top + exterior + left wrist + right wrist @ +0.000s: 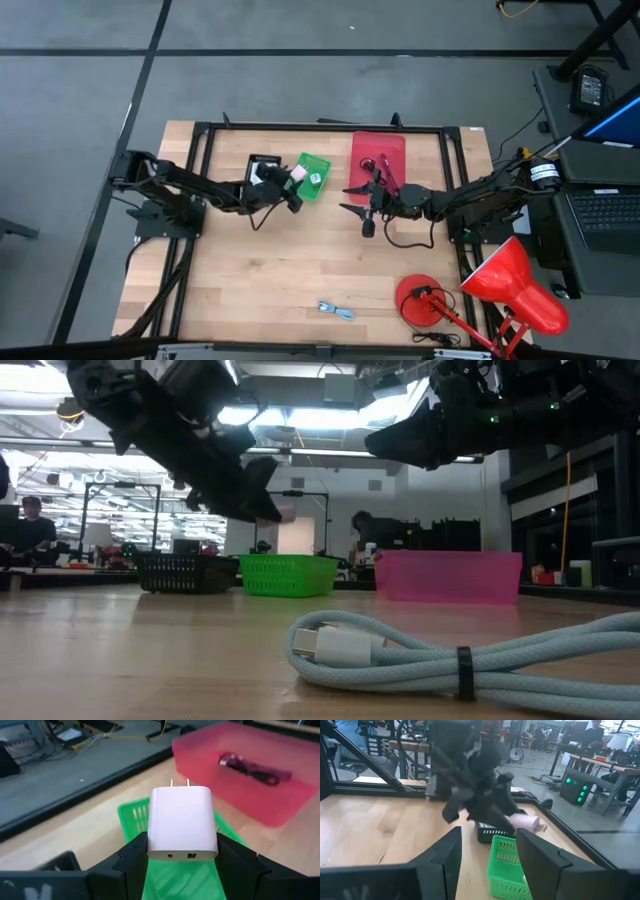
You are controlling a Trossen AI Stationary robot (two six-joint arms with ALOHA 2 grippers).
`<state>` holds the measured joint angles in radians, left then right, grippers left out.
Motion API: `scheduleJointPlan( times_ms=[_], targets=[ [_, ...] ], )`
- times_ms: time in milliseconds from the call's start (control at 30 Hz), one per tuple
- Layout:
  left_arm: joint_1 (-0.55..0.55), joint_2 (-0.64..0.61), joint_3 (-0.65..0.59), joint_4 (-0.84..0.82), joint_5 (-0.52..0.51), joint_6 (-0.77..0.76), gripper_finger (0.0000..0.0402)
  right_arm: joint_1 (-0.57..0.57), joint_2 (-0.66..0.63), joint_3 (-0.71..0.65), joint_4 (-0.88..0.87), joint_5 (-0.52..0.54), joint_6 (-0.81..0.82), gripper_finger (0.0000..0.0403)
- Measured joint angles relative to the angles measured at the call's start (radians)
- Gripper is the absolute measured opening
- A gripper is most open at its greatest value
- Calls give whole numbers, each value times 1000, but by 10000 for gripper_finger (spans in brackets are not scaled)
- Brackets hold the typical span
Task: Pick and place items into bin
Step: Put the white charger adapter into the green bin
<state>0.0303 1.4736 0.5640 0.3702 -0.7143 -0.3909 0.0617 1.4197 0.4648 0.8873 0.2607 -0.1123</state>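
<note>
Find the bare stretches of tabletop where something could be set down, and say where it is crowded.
Free: the wide wood in front of both arms, between the coiled cable and the left table edge. Crowded: the far strip, with black basket, green basket, pink bin and both grippers; red lamp fills the near right corner.

Two dark jointed arms, black angular gripper (182, 862) fingers, black cables, small green indicator lights

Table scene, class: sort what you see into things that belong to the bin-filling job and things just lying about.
Job: white charger in left gripper, green bin, pink bin holding cords, black bin, coiled cable.
Lying about: red desk lamp, laptop.
</note>
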Motion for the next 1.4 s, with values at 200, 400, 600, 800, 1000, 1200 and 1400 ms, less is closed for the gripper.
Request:
scheduleJointPlan(
  times_ms=[200,400,600,800,1000,1200,1400],
  targets=[
    [0,92,0,14,2,-26,188,0,0,0,0,0,-1,168],
    [5,157,24,28,30,-43,188,0,0,0,0,0,-1,168],
    [34,207,74,29,79,-1,188,0,0,0,0,0,-1,168],
    [45,225,90,22,75,29,196,0,0,0,0,0,-1,168],
    [45,225,90,13,62,30,195,0,0,0,0,0,-2,168],
    [45,225,90,14,68,30,204,0,0,0,0,0,-2,168],
    [45,225,90,13,71,28,206,0,0,0,-1,0,-2,168]
  ],
)
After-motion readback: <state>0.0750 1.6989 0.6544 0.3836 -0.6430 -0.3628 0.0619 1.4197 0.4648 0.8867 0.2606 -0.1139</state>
